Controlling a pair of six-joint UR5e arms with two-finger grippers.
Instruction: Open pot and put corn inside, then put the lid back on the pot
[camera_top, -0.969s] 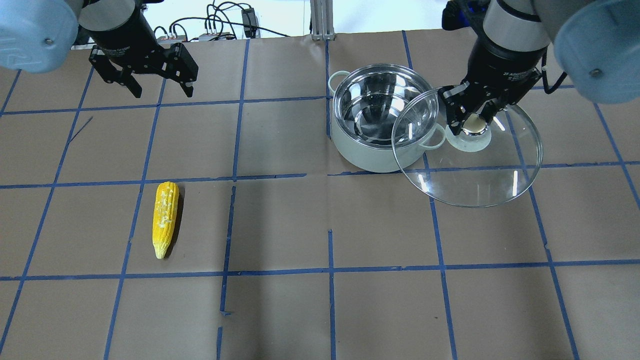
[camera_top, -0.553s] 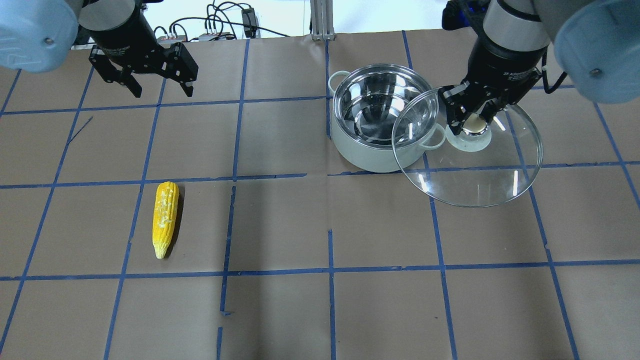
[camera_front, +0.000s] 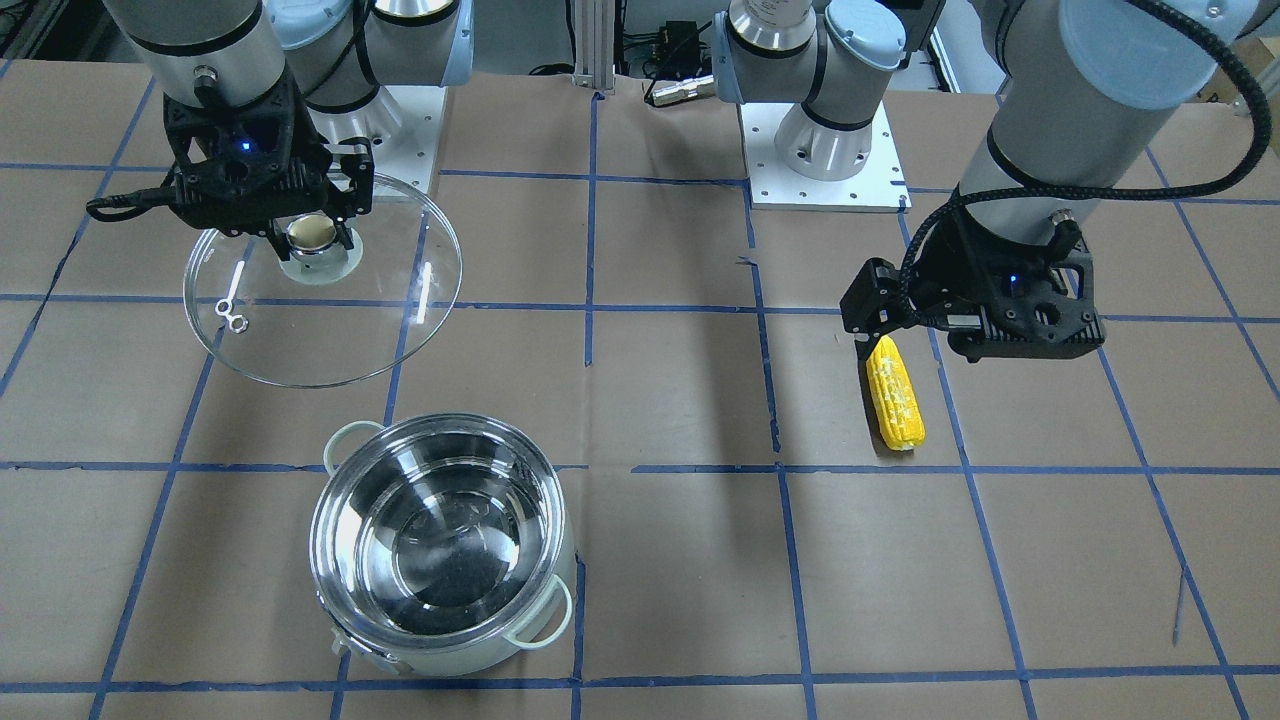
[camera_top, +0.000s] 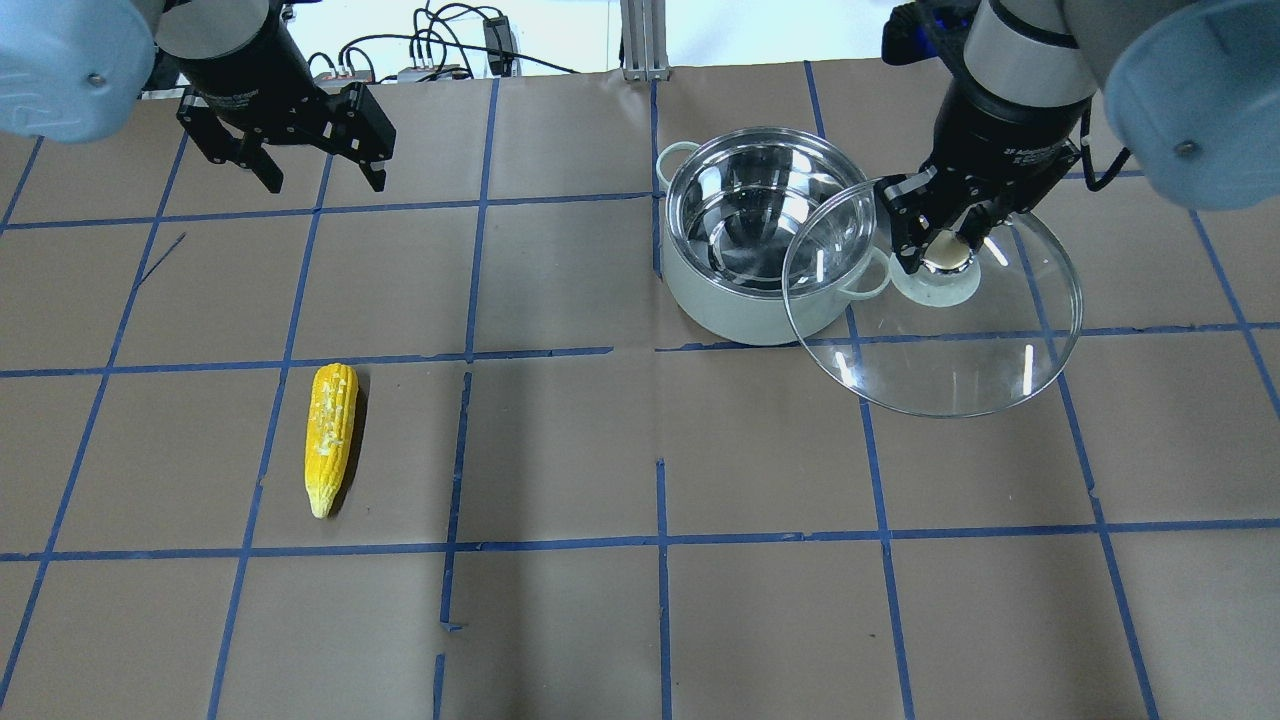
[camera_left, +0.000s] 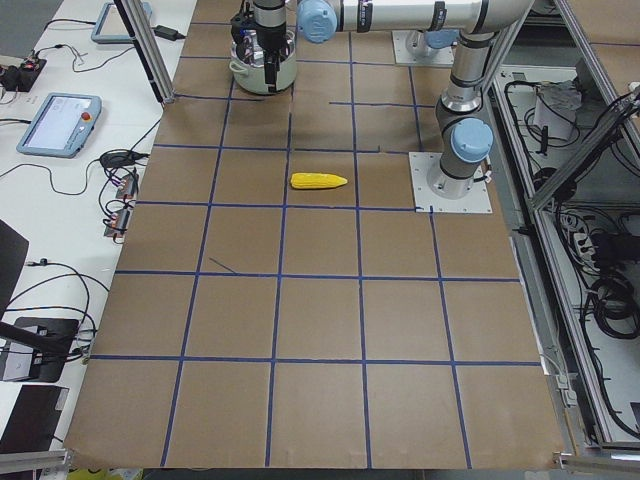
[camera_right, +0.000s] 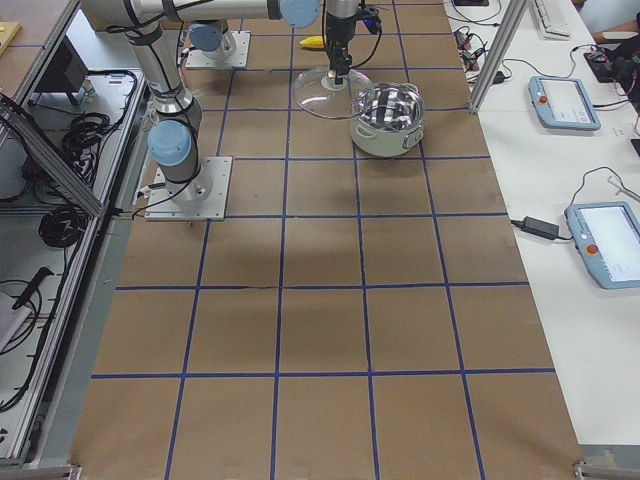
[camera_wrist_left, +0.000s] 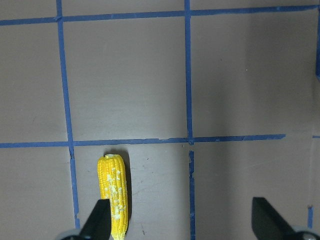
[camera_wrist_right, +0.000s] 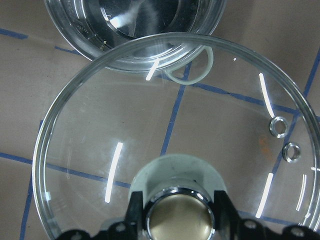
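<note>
My left end effector (camera_top: 325, 184) hangs wide open and empty at the upper left. The corn (camera_top: 331, 438) lies on the worktop directly below it in frame, long axis up-down. My right end effector (camera_top: 945, 250) grips the lid (camera_top: 930, 350) by its knob, beside the open pot (camera_top: 740, 318).

We log a brown-papered, blue-gridded table (camera_top: 560, 450) carrying the open pot (camera_top: 740, 220) and, well apart from the pot, the corn (camera_top: 331, 437) lying flat.

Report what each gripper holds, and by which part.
The right gripper holds the lid by its knob. The left gripper is open, holding nothing.
</note>
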